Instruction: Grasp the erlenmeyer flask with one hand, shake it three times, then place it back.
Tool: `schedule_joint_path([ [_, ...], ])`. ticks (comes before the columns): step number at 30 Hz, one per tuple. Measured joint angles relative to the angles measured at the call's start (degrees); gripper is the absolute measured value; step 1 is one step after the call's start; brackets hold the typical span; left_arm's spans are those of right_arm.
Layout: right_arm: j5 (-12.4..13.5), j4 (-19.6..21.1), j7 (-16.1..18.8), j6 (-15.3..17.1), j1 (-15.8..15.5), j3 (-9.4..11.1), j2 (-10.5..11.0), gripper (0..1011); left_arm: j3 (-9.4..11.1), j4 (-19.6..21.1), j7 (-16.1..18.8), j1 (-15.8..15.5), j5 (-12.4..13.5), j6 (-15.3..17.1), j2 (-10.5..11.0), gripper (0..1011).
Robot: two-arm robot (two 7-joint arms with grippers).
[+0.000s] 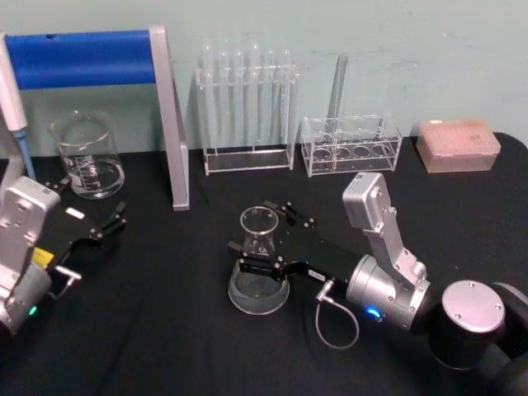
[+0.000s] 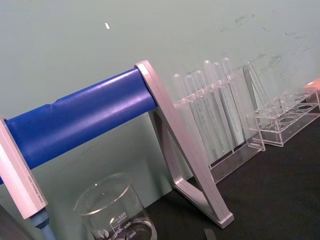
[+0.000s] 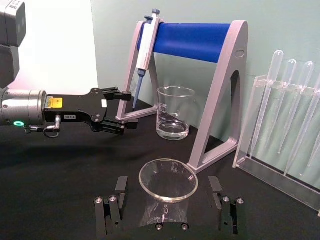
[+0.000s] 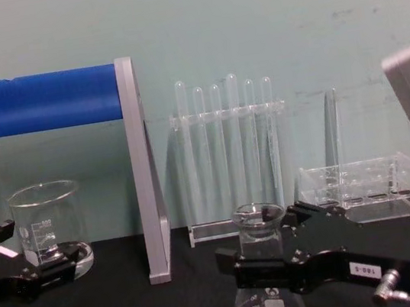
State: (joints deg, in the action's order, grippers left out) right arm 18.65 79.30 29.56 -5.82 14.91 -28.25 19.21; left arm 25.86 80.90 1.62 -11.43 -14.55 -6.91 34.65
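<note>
**Right gripper brackets the flask, grasp not yet closed**

Right gripper (image 1: 262,238) sits low over the desk (image 1: 165,330), its jaws apart on either side of the erlenmeyer flask (image 1: 257,290), which stands upright at mid-desk. The right wrist view shows gaps between the fingers and the glass, so I judge that the grasp, all three shakes and the set-down remain to be done. The left gripper (image 3: 125,111) rests idle with its jaws apart beside the beaker (image 1: 87,157). The pipette stand (image 1: 169,124) and the test-tube rack (image 1: 247,107) stand behind. Nothing blocks a straight lift.
</note>
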Motion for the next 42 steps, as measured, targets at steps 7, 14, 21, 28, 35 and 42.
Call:
schedule_joint_path([
  [7,-0.07,0.0,-0.04,-0.02,0.01,0.01,0.01,1000,0.0,0.0,0.0,0.0,0.0,0.0,0.0,1001],
  [14,-0.04,0.01,-0.04,-0.01,0.0,0.05,0.04,941,0.0,0.0,0.0,0.0,0.0,0.0,0.0,1001],
  [21,0.03,0.04,-0.03,-0.01,-0.02,0.05,0.06,734,0.0,0.0,0.0,0.0,0.0,0.0,0.0,1001],
  [28,0.06,0.07,-0.02,0.01,-0.05,0.05,0.06,507,0.0,0.0,0.0,0.0,0.0,0.0,0.0,1001],
  [35,0.1,0.07,-0.02,0.03,-0.05,0.05,0.06,457,0.0,0.0,0.0,0.0,0.0,0.0,0.0,1001],
  [42,-0.7,1.05,-1.07,0.18,-0.15,0.4,0.35,456,0.0,0.0,0.0,0.0,0.0,0.0,0.0,1001],
])
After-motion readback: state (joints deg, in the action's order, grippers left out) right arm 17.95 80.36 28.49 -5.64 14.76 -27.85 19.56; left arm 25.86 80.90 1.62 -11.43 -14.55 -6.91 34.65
